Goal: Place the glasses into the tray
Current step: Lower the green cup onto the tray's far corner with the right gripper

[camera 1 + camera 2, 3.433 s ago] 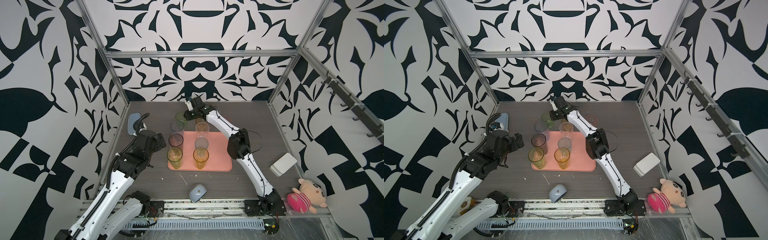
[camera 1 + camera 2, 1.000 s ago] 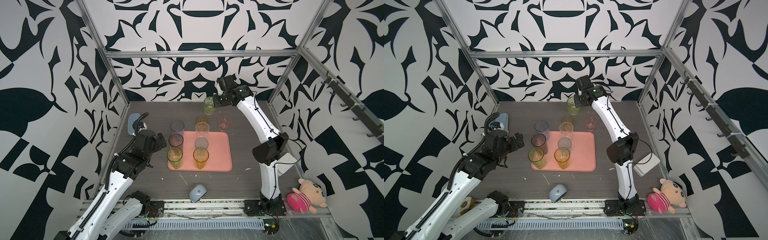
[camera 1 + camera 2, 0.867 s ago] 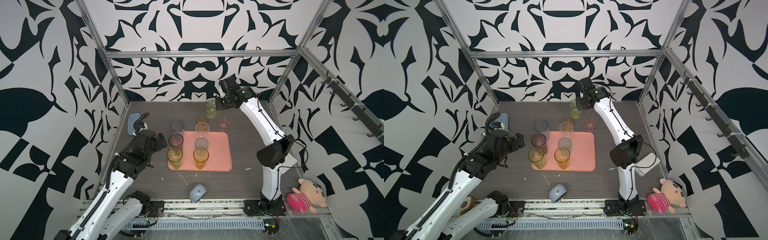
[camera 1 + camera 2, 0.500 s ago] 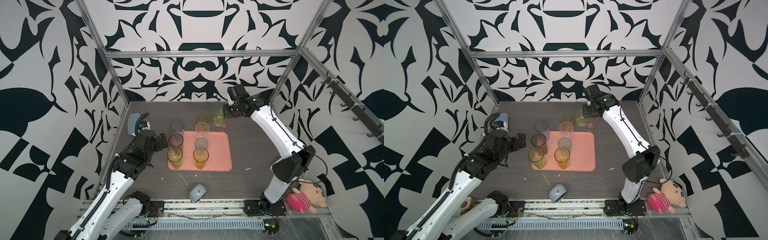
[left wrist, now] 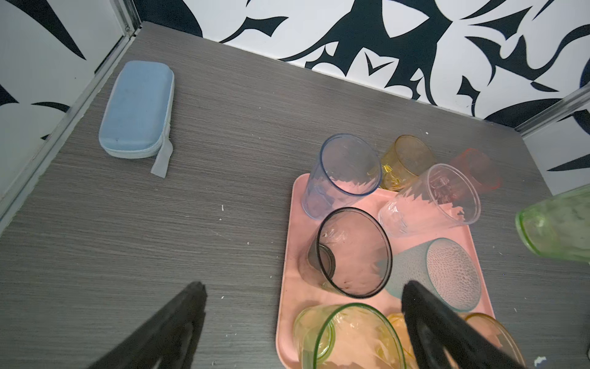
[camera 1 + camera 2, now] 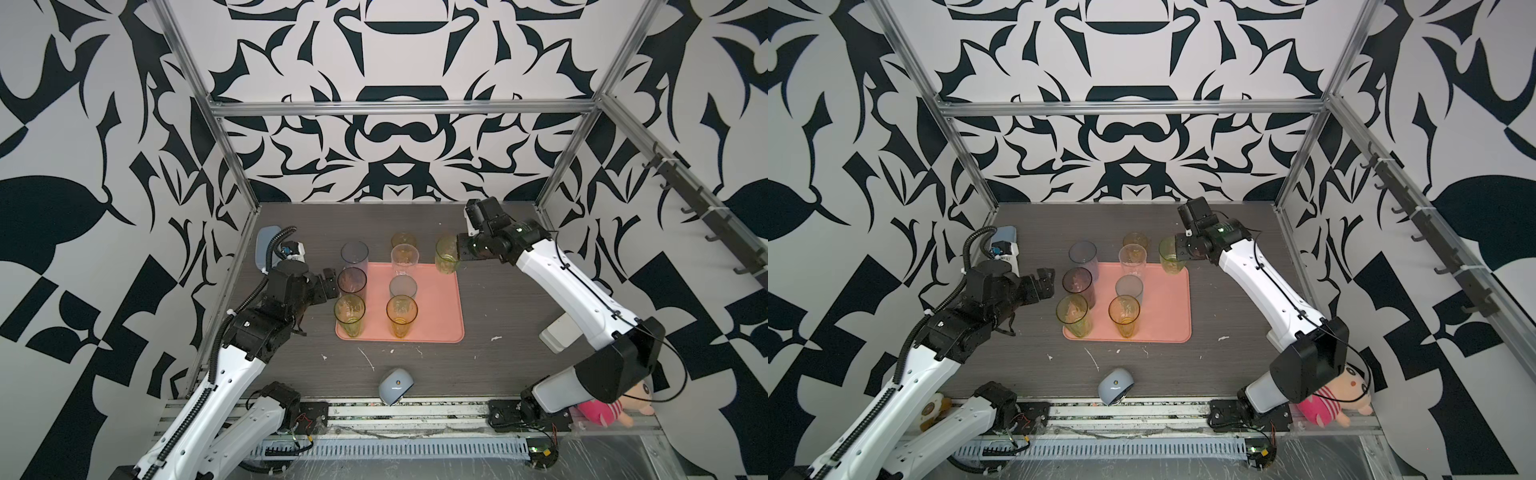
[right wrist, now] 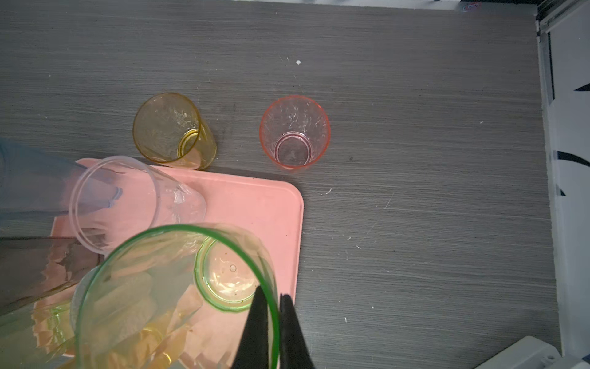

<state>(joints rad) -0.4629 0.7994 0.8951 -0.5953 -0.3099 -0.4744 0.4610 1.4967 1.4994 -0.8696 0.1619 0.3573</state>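
1. Brought the tall green glass point(image 6: 446, 259) nearer and lower since a second ago, from high over the far end of the table point(image 6: 498, 332) to the far right corner of the salmon-pink tray point(image 6: 440, 307).
2. Nearest, at the left: holds the left gripper point(image 6: 329, 281) spread wide and empty, just left of the tray beside the dark grey glass point(image 6: 352, 282), well apart from the green one.
3. Farther, at the right: pinches the green glass's rim in the right gripper point(image 7: 269, 295), one finger inside and one outside, jaws clamped tight.
4. Hangs that glass about upright, mouth up, long axis vertical, base below the hand and to its left, over bare tray just inside the right rim and just right of the clear glass point(image 7: 134, 204); cannot tell whether the base touches.
5. Likely calls for a straight drop along that axis, then release; favours the right arm, by far the nearer.
6. Farthest: leaves the short amber glass point(image 7: 174, 132) and pink glass point(image 7: 294, 132) on the table beyond the tray's far rim, yet to go in.
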